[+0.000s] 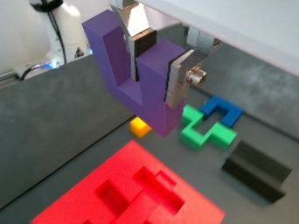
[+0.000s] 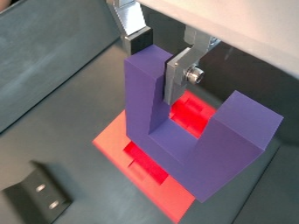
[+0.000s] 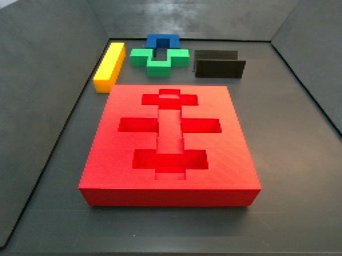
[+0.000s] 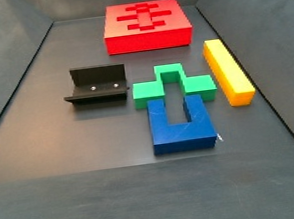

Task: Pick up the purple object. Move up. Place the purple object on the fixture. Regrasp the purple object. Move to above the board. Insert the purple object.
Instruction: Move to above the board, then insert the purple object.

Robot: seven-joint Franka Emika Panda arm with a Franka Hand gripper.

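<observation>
Purple object (image 2: pixel 176 114) fills wrist views, one prong clamped in claw (image 1: pixel 158 66); board (image 2: pixel 117 140) partly hidden; claw absent from side views.

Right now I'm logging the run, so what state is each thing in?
End effector: shut on purple object, above the board, outside both side views.
Purple object: held, off the floor.
Board: flat on floor, recesses empty.
Fixture: empty.
Green block: on floor, touching blue block.
Yellow bar: lying flat.

gripper (image 1: pixel 152 59), flat silver fingers (image 1: pixel 179 77), dark pads, screw
</observation>
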